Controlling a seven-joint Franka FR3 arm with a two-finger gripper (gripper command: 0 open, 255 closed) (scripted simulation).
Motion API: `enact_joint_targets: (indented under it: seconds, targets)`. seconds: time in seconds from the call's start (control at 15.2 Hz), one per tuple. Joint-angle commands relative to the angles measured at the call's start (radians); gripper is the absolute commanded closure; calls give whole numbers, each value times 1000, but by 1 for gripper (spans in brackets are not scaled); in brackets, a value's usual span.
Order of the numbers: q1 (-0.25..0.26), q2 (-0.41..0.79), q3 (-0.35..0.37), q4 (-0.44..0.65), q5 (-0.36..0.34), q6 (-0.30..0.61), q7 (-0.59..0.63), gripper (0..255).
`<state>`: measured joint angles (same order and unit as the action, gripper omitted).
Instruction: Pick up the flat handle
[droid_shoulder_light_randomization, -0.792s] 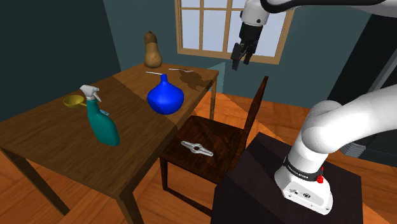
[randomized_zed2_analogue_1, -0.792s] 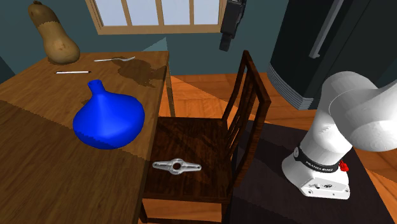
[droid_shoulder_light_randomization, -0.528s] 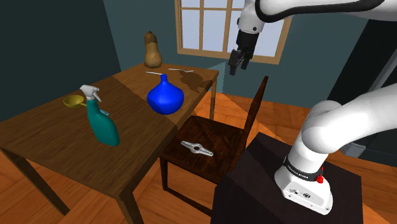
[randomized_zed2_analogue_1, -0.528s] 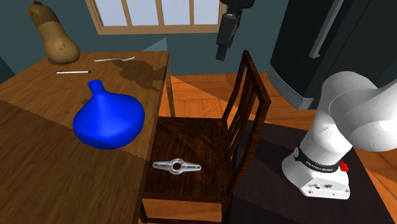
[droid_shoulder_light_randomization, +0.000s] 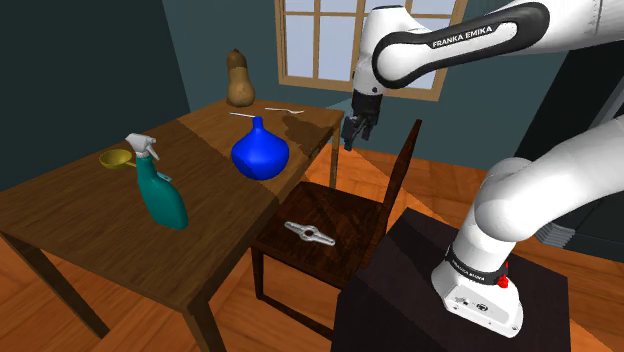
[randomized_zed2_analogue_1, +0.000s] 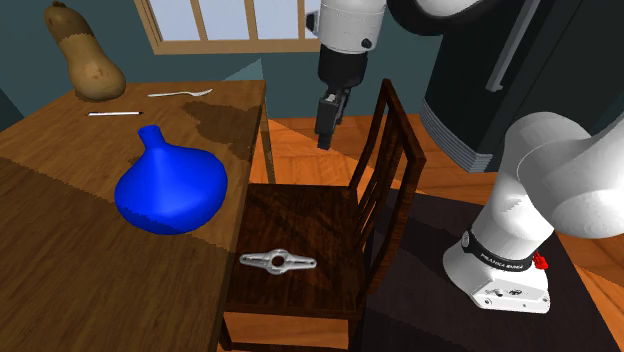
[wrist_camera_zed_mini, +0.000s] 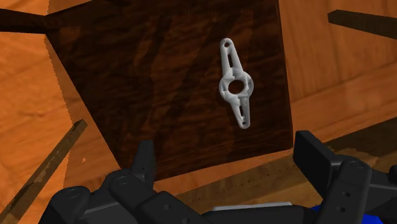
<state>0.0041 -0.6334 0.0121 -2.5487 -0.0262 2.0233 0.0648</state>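
- Since 0.8 s ago, the gripper (droid_shoulder_light_randomization: 349, 142) has come down and toward the shoulder view's left. It was in front of the window (droid_shoulder_light_randomization: 310, 40). It now sits, in the picture, between the far corner of the table (droid_shoulder_light_randomization: 60, 215) and the top of the chair (droid_shoulder_light_randomization: 405, 165) back.
- The white wrist link (droid_shoulder_light_randomization: 440, 45) with FRANKA EMIKA lettering has come into frame above it.
- The second exterior view agrees: the gripper (randomized_zed2_analogue_1: 324, 140) has dropped to just left of the chair (randomized_zed2_analogue_1: 385, 150) back post, high above the seat.
- The flat handle (droid_shoulder_light_randomization: 309, 233) hasn't moved. It lies flat on the table-side half of the seat, with nothing touching it.
- Containers, shoulder view, left to right, all on the table:
  - yellow bowl (droid_shoulder_light_randomization: 117, 158); can't tell what's inside
  - teal spray bottle (droid_shoulder_light_randomization: 160, 190), upright, with a white trigger head
  - blue vase (droid_shoulder_light_randomization: 260, 150), upright, with a narrow neck; its inside is hidden
- At the far end of the table a tan squash (droid_shoulder_light_randomization: 238, 80) stands upright. A white stick (droid_shoulder_light_randomization: 245, 115) and a fork (droid_shoulder_light_randomization: 283, 108) lie flat near it.
- The shoulder view has the bowl and the bottle.
- The second exterior view has the flat handle (randomized_zed2_analogue_1: 277, 262) closer up and a dark cabinet (randomized_zed2_analogue_1: 500, 70) behind the chair.
- In the wrist view the fingers (wrist_camera_zed_mini: 145, 164) stand wide apart with nothing clasped. The gripper (wrist_camera_zed_mini: 228, 153) looks down at the flat handle (wrist_camera_zed_mini: 235, 89), which has a centre ring and two slotted arms and lies well apart from both fingers. Orange floor (wrist_camera_zed_mini: 331, 57) surrounds the seat.
- The stand (droid_shoulder_light_randomization: 400, 300) is at lower right and carries the arm base.
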Motion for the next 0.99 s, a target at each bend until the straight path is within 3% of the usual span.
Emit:
enact_joint_targets:
  seconds: [0.0, 0.46, 0.92]
  targets:
    - [5, 42, 7, -39, 5, 75, 10, 0]
    - [18, 250, 30, -105, 16, 319, 39, 0]
    - [27, 520, 55, -103, 12, 558, 75, 0]
